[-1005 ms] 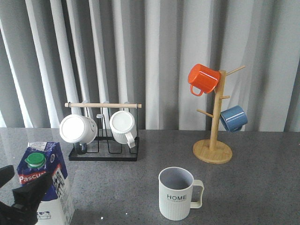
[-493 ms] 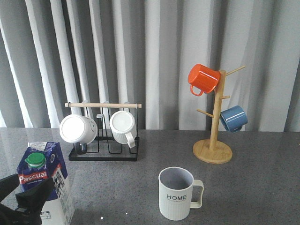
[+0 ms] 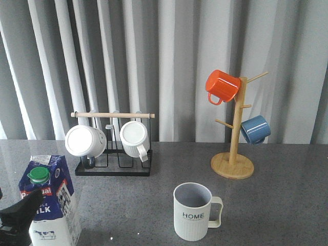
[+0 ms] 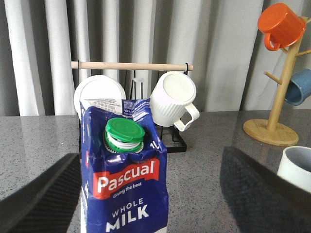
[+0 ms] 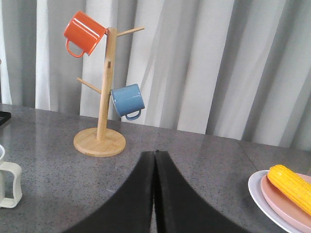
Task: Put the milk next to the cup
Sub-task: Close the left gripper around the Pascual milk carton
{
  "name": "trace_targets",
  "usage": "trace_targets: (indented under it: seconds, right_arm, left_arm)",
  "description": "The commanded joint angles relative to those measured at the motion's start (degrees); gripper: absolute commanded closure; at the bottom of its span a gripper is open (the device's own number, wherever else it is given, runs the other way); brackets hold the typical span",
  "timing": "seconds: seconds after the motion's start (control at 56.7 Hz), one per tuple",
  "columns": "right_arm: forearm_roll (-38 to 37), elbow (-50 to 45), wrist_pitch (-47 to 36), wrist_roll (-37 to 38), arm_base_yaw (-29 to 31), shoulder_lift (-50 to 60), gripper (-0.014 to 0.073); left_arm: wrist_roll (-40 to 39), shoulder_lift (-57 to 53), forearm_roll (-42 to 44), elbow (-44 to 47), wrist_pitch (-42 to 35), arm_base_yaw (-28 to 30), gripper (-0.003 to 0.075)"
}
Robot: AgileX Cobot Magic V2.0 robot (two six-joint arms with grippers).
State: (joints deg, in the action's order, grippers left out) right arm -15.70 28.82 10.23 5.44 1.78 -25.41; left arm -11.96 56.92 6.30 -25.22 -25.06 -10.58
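Note:
The milk (image 3: 50,202), a blue-and-white Pascual carton with a green cap, stands upright at the table's front left. My left gripper (image 3: 18,212) is low in front of it. In the left wrist view the gripper (image 4: 150,194) is wide open, with the milk (image 4: 127,187) standing between the fingers (image 4: 41,196), closer to one of them. I cannot tell if it touches. The cup (image 3: 193,211), a ribbed mug lettered HOME, stands front centre, well to the right of the milk. Its rim shows in the left wrist view (image 4: 295,167). My right gripper (image 5: 154,154) is shut and empty above bare table.
A black rack (image 3: 114,168) with two white mugs stands behind the milk. A wooden mug tree (image 3: 233,165) with an orange mug (image 3: 222,86) and a blue mug (image 3: 254,129) stands back right. A plate (image 5: 260,194) with corn (image 5: 291,187) lies far right.
My left gripper has moved slightly to the left in the front view, uncovering more of the carton's label. The milk and cup have not moved.

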Motion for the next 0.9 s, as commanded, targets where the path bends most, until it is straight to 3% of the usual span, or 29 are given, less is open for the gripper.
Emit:
trace_targets:
  seconds: [0.0, 0.881]
  right_arm:
    - [-0.7, 1.52, -4.05, -0.08, 0.34, -0.27, 0.0599]
    - [-0.7, 1.52, -4.05, -0.08, 0.34, -0.27, 0.0599]
  left_arm:
    - [0.32, -0.93, -1.15, -1.45, -3.8, -0.27, 0.0163]
    - [0.15, 1.29, -1.08, -1.45, -6.54, -1.39, 0.0163]
